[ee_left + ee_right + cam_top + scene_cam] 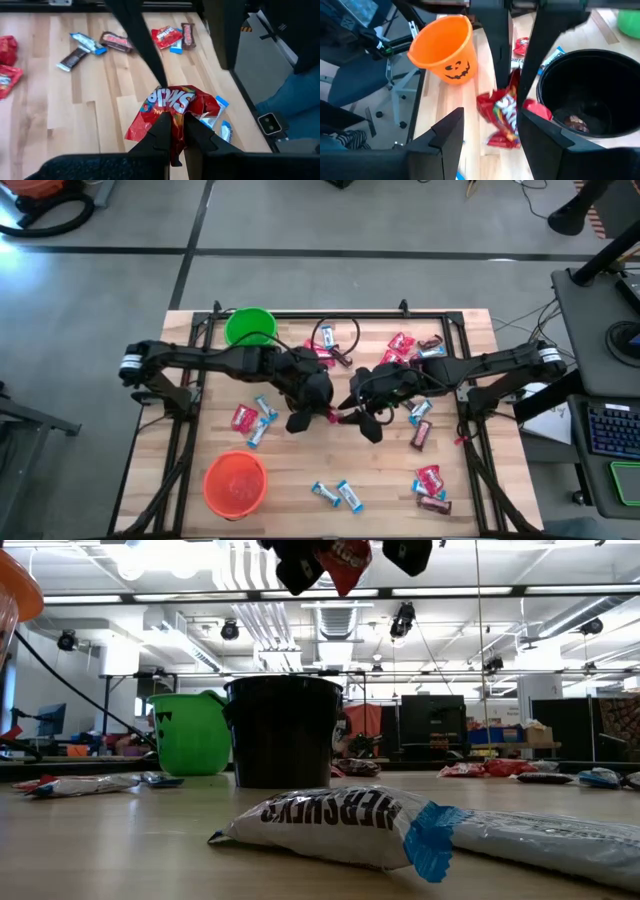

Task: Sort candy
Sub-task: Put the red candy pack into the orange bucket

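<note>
Count, high view. Plastic cups: three in all, namely one green cup, one orange cup with a jack-o'-lantern face, and one black cup, the last seen from the low view. Robot arms: two. Shiny red wrapped candies in the open: about seven. Blue-and-white wrapped bars: about seven. Dark brown wrapped bars: about four. Some pieces overlap in clusters, so the candy tallies are approximate.
</note>
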